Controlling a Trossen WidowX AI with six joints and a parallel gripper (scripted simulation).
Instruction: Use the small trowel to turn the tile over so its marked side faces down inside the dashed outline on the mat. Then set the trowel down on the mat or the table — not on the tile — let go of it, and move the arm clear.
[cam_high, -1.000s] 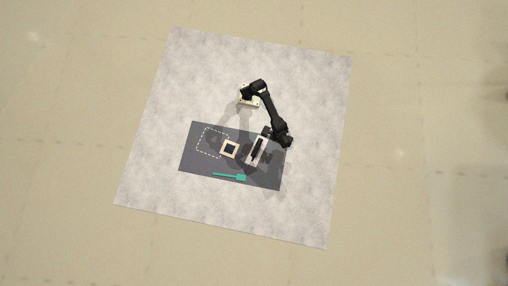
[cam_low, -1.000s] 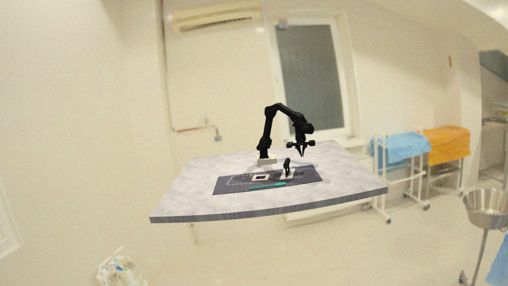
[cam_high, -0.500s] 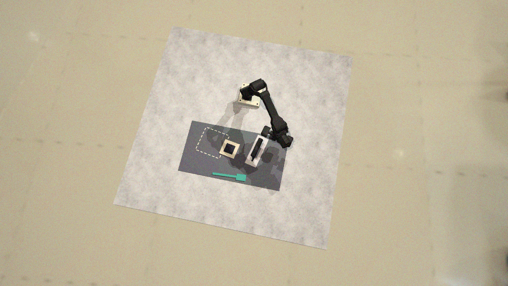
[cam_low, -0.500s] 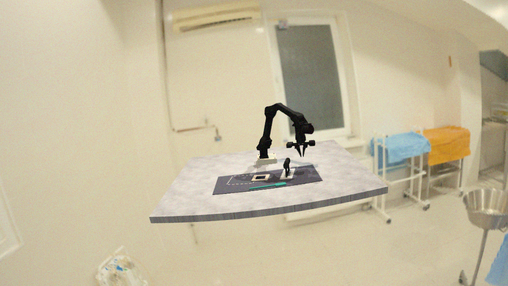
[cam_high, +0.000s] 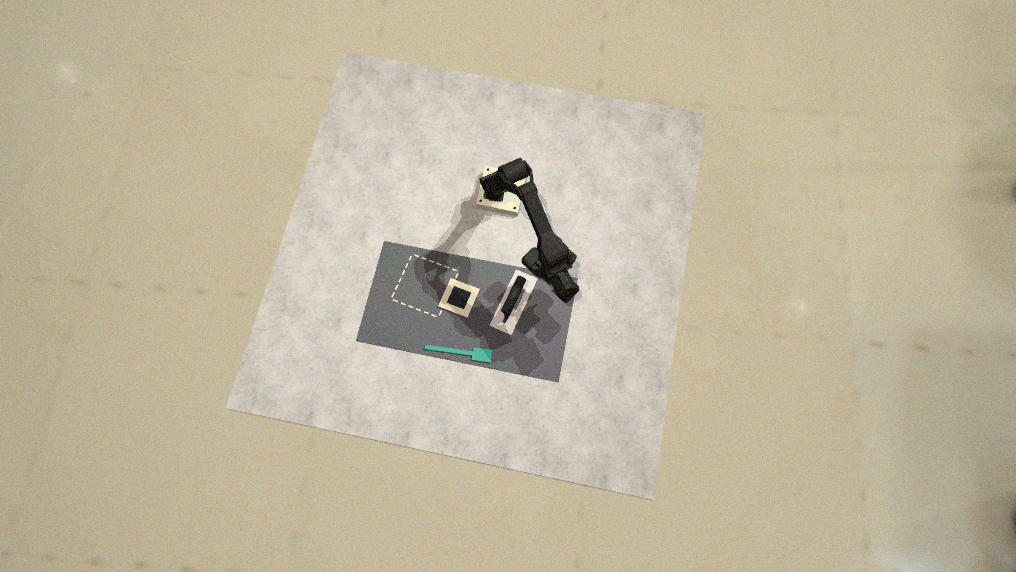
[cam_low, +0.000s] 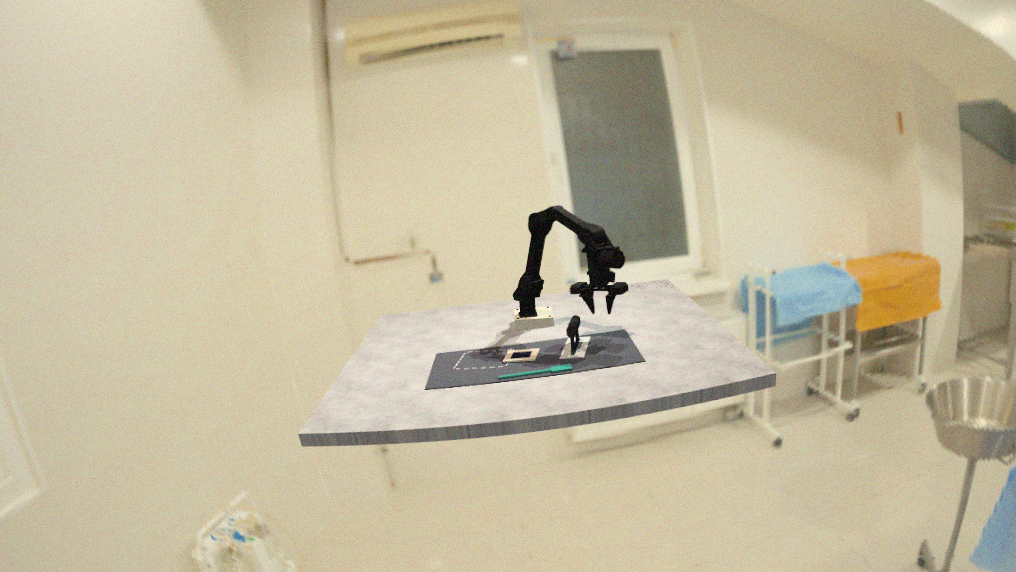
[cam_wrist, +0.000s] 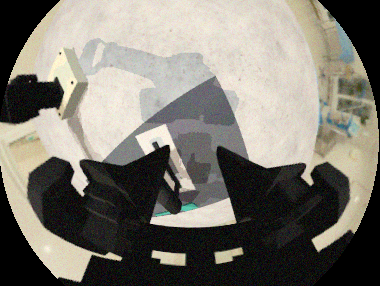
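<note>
The tile, pale tan with a black square on top, lies flat on the dark mat. It lies at the right side of the dashed outline, mostly outside it. The trowel, a pale rectangular blade with a raised black handle, stands on the mat right of the tile. My gripper is open and empty, high above the mat's back right part, right of the trowel. Its fingertips are hidden in the top view.
A flat teal spatula-shaped tool lies along the mat's front edge. The arm's pale base stands on the table behind the mat. Arm shadows fall across the mat.
</note>
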